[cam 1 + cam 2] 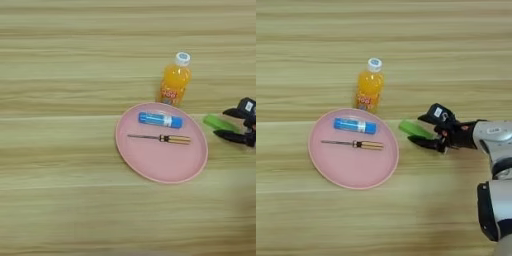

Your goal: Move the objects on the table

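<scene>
A round pink plate [351,172] lies on the table [316,50] with a blue-and-white tube [354,125] and a thin amber-handled screwdriver [353,144] on it. Just behind the plate stands an orange-drink bottle [369,90] with a white cap. A small green oblong piece [412,128] lies flat on the wood right of the plate. My right gripper [417,130] reaches in from the right, low over the table and open, with one black finger behind the green piece and one in front of it. The piece [215,121] lies between the fingertips.
My silver forearm [496,140] runs in from the right edge and down the lower right corner. Bare wood stretches left of the plate and along the near and far sides.
</scene>
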Motion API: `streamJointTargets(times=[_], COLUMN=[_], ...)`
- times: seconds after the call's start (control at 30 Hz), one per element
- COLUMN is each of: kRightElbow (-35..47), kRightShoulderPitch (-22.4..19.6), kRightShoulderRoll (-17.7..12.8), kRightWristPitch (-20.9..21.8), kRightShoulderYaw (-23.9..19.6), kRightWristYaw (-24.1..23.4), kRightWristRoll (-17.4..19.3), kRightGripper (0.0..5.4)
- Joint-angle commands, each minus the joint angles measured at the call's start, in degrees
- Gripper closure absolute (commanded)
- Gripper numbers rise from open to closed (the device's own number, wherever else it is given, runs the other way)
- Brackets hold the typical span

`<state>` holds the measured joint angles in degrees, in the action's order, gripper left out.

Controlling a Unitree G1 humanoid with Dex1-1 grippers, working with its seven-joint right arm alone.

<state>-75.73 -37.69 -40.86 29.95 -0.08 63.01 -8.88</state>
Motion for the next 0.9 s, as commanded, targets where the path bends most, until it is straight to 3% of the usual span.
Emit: streamJointTargets(times=[0.03,0.37,0.57,0.9], kRightElbow=[3.4,8.7,14.2,15.8], kRightShoulderPitch=[-4.6,-5.7,-2.4,1.7], kRightShoulderRoll=[-1.5,-0.3,1.7,4.9], kRightWristPitch=[1.7,4.7,5.4,5.0], kRightShoulderYaw=[-2.8,-7.1,-6.7,-4.6], kRightWristYaw=[1.3,12.5,18.5,18.9], kRightWristRoll=[3.8,11.4,14.6,13.4], kRightGripper=[1.43,0.08,0.08,0.08])
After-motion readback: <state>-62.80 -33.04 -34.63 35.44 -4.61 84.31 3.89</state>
